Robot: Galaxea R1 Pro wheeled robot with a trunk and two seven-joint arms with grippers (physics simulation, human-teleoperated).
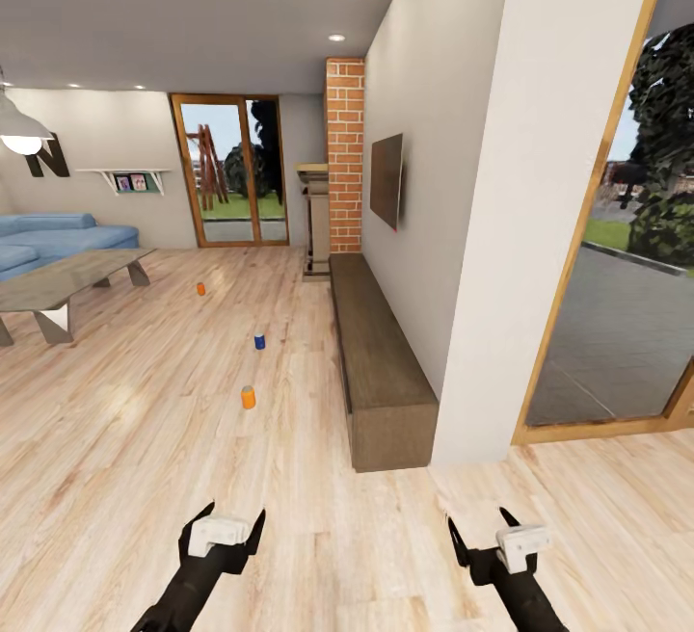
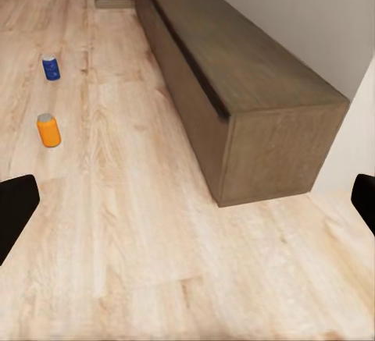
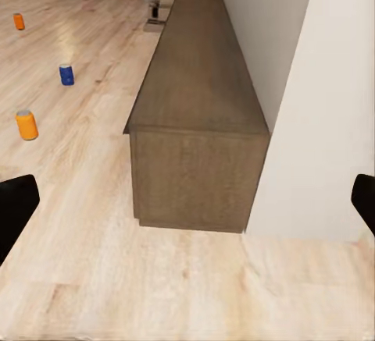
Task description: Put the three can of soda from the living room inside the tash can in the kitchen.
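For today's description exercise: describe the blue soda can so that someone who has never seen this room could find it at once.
Start at the long dark-brown bench along the wall under the TV. On the wooden floor beside it three cans stand in a loose line. The blue can is the middle one, between two orange cans.

I see a floor [image 1: 145, 439] of pale wood planks with a soft sheen, and a long bench [image 1: 381, 362] in dark matt wood grain. The column [image 1: 345, 150] looks rough red brick; the nearest orange can [image 1: 248, 397] carries a silvery metal top.
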